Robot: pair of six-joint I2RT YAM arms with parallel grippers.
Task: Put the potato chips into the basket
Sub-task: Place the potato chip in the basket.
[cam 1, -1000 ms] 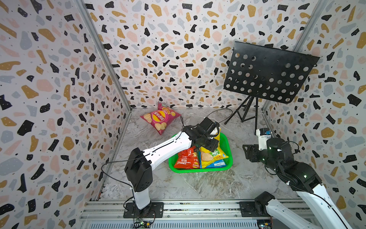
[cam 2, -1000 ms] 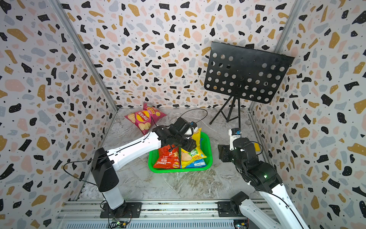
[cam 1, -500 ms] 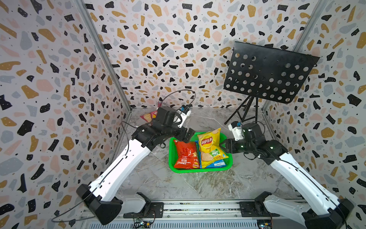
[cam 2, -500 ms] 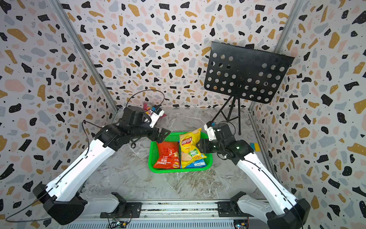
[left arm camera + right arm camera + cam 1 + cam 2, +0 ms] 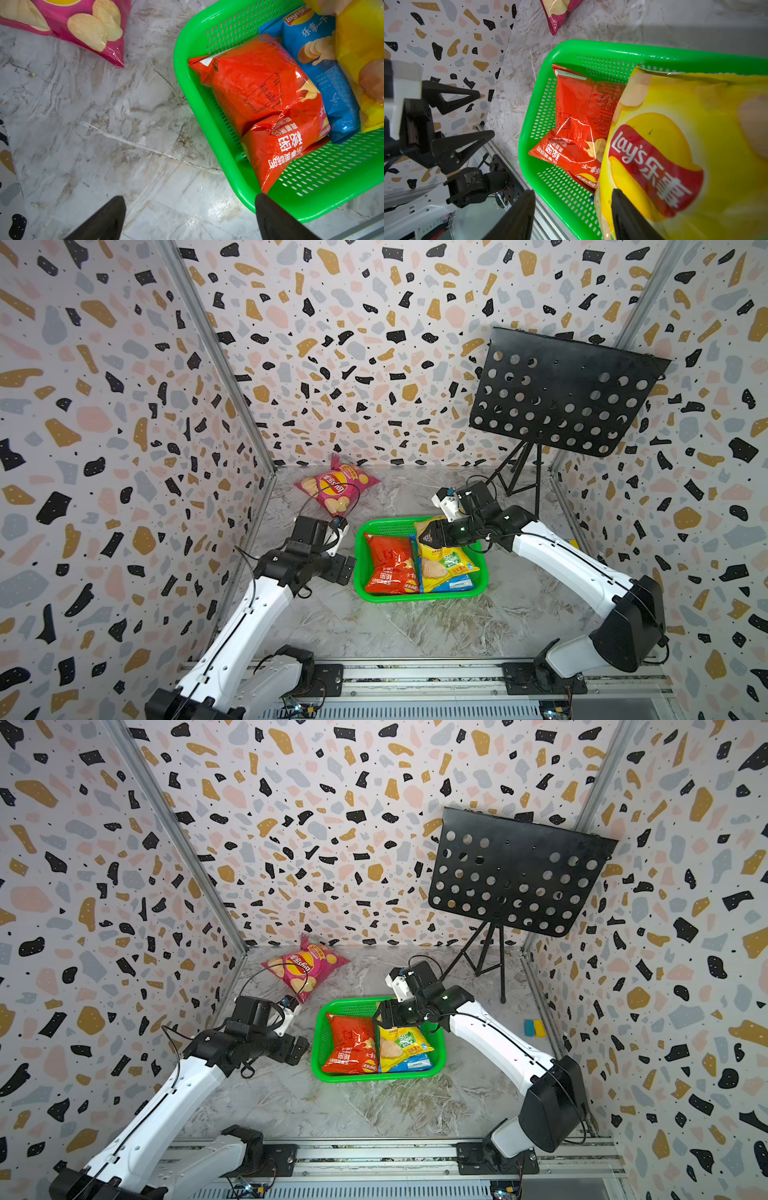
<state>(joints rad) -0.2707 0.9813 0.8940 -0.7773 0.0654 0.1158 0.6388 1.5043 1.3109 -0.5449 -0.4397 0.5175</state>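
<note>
The green basket [image 5: 415, 597] [image 5: 376, 1077] stands mid-floor. In it lie a red chips bag [image 5: 388, 564] [image 5: 259, 93] and a yellow one [image 5: 444, 568] [image 5: 695, 124] on top of a blue one [image 5: 320, 62]. A large magenta bag [image 5: 336, 489] [image 5: 83, 25] lies on the floor at the back left. My left gripper [image 5: 347, 570] [image 5: 190, 196] is open and empty beside the basket's left wall, with one finger over a corner of the rim. My right gripper [image 5: 432, 535] [image 5: 572, 192] hangs over the basket's far end, jaws apart, one finger against the yellow bag's top edge.
A black perforated music stand [image 5: 561, 398] rises on a tripod behind the basket's right side. A small blue-and-yellow block [image 5: 534, 1027] lies by the right wall. Terrazzo walls close in three sides, and a metal rail [image 5: 415, 676] runs along the front.
The left arm left the basket, swung to the back left, then came down beside the basket's left wall with its jaws wider. The right arm came in from the right to the yellow bag.
</note>
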